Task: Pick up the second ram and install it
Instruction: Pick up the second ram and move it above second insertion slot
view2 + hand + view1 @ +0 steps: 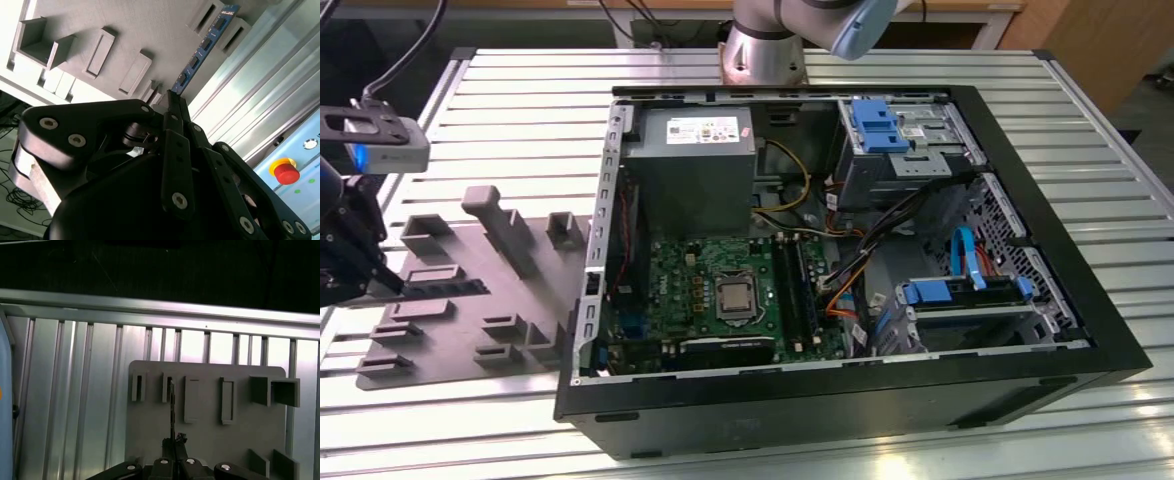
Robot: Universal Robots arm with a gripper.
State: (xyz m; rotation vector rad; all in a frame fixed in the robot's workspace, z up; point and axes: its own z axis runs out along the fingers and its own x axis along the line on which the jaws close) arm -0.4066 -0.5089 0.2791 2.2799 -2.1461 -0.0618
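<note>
I have the hand (174,97) down over the grey holder tray (125,30), which lies on the ribbed metal bench (520,120) at the exterior view's left, at about mid-height, well apart from the memory slots (790,285) of the green motherboard (674,265) in the open computer case (854,400) at the frame's centre. In both wrist views the fingers are drawn narrow, and the near end of the second ram (202,47) sits between their tips, so I judge them closed on it. The stick stands on edge. Its blue face with the row of black chips runs away from the fingertips toward the tray's slotted posts. I cannot tell whether it has cleared those slots or rests in them. I'd expect it to be very light, stiff and thin, and fragile at the chips and the contact edge. It is best pinched across its two flat faces on bare board, which is how the fingers appear to sit. Gripped at one end like this, the long stick could tilt easily.
</note>
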